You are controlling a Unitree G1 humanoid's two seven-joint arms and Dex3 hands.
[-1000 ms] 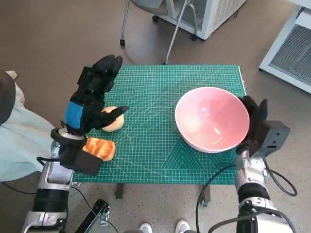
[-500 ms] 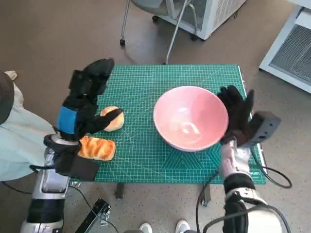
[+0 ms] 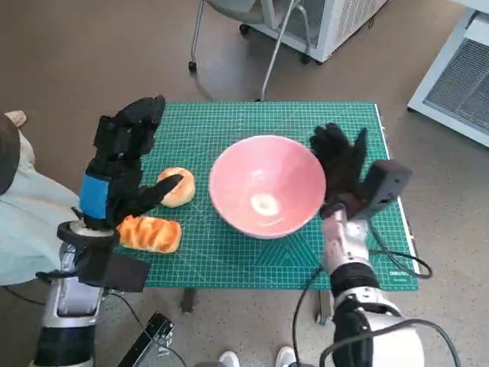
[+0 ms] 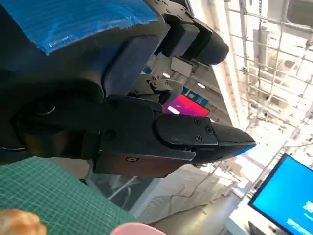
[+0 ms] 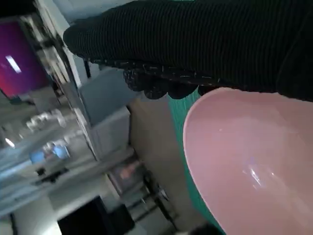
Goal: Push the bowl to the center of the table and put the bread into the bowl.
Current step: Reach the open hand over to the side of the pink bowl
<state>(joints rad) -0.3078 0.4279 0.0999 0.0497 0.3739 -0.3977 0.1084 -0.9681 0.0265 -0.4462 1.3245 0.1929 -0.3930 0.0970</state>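
Head view: pink bowl [image 3: 267, 183], glossy, empty, sits near mat [image 3: 229, 130] centre. Right hand [image 3: 339, 170] flat against bowl's right rim, fingers spread, gripping nothing. Left hand [image 3: 121, 164] raised, fingers apart, empty, partly covering round bread [image 3: 177, 187]; striped bread [image 3: 150, 233] just beside it. Chair legs [image 3: 229, 46] beyond table.

- The pink bowl [image 3: 267, 186] stood upright and empty near the table's middle.
- A round bun [image 3: 179, 187] and a glazed bread roll [image 3: 150, 233] lay left of it.
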